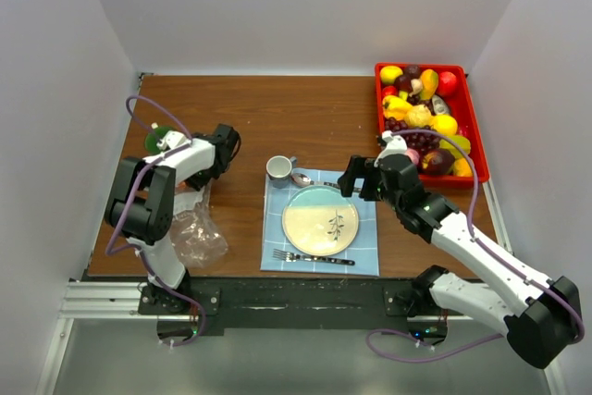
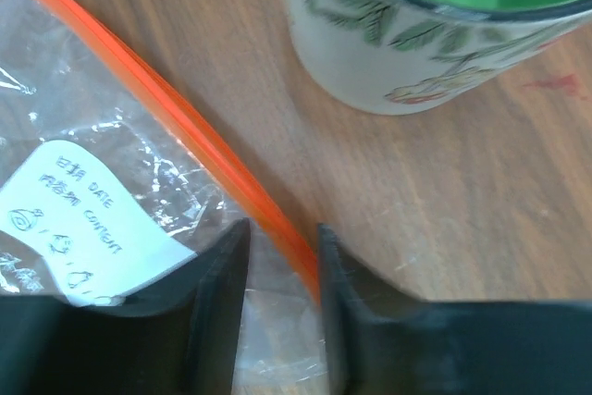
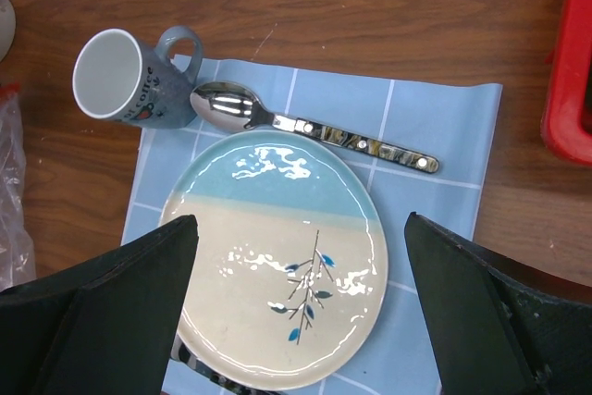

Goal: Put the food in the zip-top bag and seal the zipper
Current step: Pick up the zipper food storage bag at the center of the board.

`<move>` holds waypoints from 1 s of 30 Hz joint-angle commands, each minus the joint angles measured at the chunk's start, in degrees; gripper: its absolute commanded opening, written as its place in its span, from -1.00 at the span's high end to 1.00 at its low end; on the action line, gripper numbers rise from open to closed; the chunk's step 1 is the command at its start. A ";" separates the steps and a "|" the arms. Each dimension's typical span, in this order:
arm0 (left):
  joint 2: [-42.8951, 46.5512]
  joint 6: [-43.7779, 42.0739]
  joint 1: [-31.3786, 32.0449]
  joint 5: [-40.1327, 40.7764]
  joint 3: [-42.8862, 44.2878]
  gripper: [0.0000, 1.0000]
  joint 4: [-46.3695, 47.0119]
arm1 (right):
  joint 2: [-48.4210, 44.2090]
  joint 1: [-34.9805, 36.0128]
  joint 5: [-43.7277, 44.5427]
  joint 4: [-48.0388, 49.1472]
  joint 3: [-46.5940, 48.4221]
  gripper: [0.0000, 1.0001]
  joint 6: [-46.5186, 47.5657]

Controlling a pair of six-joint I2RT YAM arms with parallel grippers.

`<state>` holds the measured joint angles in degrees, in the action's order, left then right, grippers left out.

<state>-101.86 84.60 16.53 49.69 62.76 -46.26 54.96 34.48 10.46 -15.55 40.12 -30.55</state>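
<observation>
The zip-top bag (image 1: pixel 197 236) lies crumpled and clear at the table's near left, with a white label showing in the left wrist view. Its orange-red zipper (image 2: pixel 185 113) runs diagonally across that view. My left gripper (image 2: pixel 283 228) straddles the bag's mouth edge: the zipper and the film lie between the fingers, the strip against the right finger, and a gap still shows between the jaws. The food (image 1: pixel 425 122) is piled in a red tray (image 1: pixel 474 127) at the far right. My right gripper (image 3: pixel 301 219) hangs wide open above the plate (image 3: pixel 277 256), holding nothing.
A green-lined mug (image 2: pixel 425 25) stands just beyond the zipper. On a blue placemat (image 3: pixel 435 136) in the middle are the plate, a spoon (image 3: pixel 314 127) and a fork (image 1: pixel 310 257). A grey mug (image 3: pixel 125 76) sits at the placemat's far left corner.
</observation>
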 commanded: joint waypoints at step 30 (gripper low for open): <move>18.36 -13.57 7.11 -6.88 -16.79 -0.21 9.15 | -2.40 0.06 -2.64 0.96 0.22 -0.97 -0.04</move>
<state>-87.59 77.73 23.40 44.51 50.11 -45.06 54.06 34.48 8.25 -15.66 39.94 -30.50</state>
